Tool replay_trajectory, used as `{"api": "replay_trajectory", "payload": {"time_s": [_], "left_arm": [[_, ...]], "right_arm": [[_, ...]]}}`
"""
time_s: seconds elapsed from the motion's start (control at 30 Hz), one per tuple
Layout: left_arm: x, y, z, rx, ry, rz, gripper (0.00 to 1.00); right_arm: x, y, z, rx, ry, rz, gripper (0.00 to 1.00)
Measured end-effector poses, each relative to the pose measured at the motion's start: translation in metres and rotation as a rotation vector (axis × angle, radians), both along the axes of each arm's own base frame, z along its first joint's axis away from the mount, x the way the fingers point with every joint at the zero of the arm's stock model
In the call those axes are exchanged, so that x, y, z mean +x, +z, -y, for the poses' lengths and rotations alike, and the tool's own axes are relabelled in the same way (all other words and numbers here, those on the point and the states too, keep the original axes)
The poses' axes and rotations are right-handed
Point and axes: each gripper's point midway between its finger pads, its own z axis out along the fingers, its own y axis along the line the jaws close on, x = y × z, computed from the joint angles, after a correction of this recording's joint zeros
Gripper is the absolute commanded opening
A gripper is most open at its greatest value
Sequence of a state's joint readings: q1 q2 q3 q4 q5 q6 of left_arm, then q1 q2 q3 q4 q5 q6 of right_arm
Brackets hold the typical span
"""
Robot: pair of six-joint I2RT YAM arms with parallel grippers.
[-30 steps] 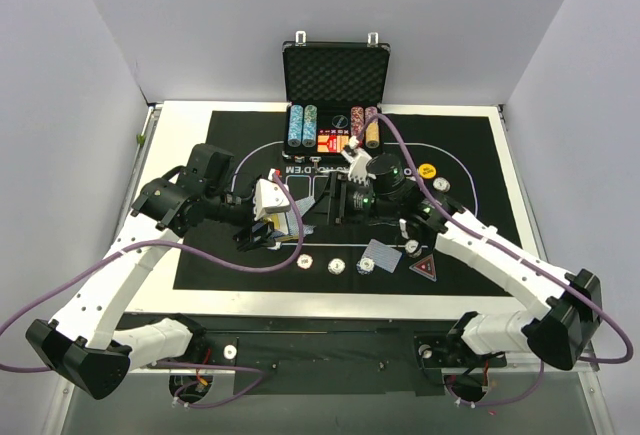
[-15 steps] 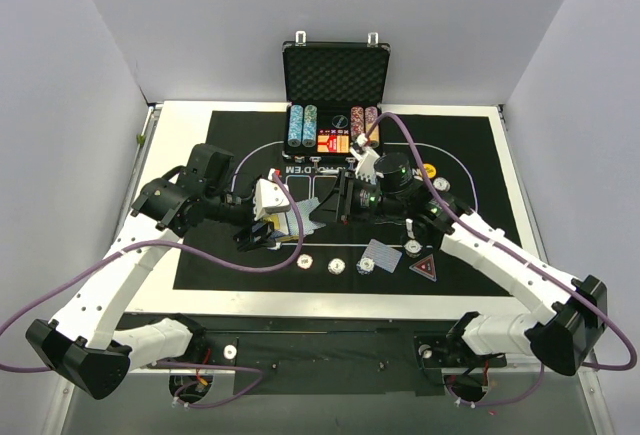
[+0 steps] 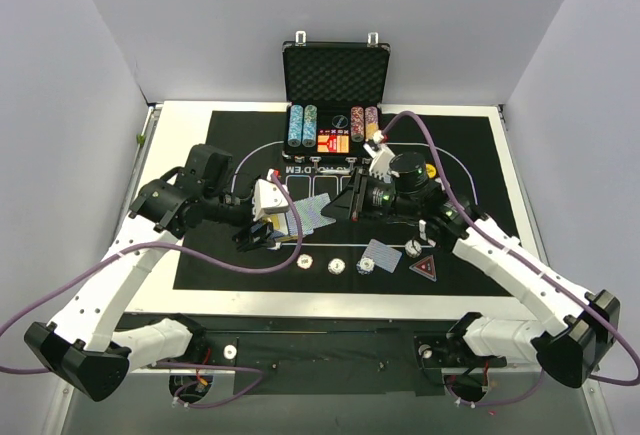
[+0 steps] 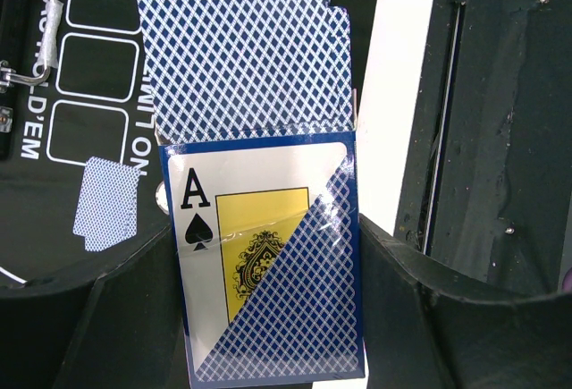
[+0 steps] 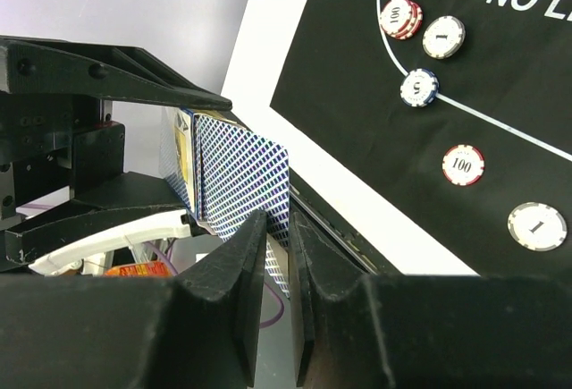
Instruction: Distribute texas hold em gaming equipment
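The right gripper (image 5: 277, 228) is closed on the lower edge of a single blue-patterned card (image 5: 241, 183), holding it upright between its two fingers. The left gripper (image 4: 268, 264) is clamped around the deck (image 4: 259, 237), whose front shows an ace of spades; it hangs above the near left part of the black mat (image 3: 470, 155). From the left wrist camera the pinched card overlaps the deck's top edge, so whether it is fully free cannot be told. The step in hand appears to be dealing: drawing one card off the deck to lay at a player position. One face-down card (image 3: 381, 253) already lies on the mat near its front edge, beside small poker chips (image 3: 336, 266) and a triangular marker (image 3: 426, 267). The open case (image 3: 335, 75) sits at the far edge. The next move likely calls for carrying the card clear of the deck, lowering it flat over a free spot on the mat, and opening the fingers.
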State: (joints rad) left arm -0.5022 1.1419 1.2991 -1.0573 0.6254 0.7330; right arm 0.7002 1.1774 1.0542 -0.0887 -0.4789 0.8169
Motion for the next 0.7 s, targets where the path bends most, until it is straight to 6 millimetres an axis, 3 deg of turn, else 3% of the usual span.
{"api": "replay_trajectory", "payload": {"time_s": [0.3,0.53,0.7], "left_arm": [[0.0,0.001,0.0,-0.003,0.0,0.004,0.07],[-0.001,-0.004,0.0,0.001,0.001,-0.005,0.07],[-0.001,-0.004,0.0,0.001,0.004,-0.01,0.07]], "right_arm": [[0.005,0.01,0.015,0.022,-0.033,0.011,0.08],[0.013,0.027,0.046,0.08,-0.106,0.03,0.03],[0.019,0.018,0.069,0.078,-0.163,0.009,0.0]]}}
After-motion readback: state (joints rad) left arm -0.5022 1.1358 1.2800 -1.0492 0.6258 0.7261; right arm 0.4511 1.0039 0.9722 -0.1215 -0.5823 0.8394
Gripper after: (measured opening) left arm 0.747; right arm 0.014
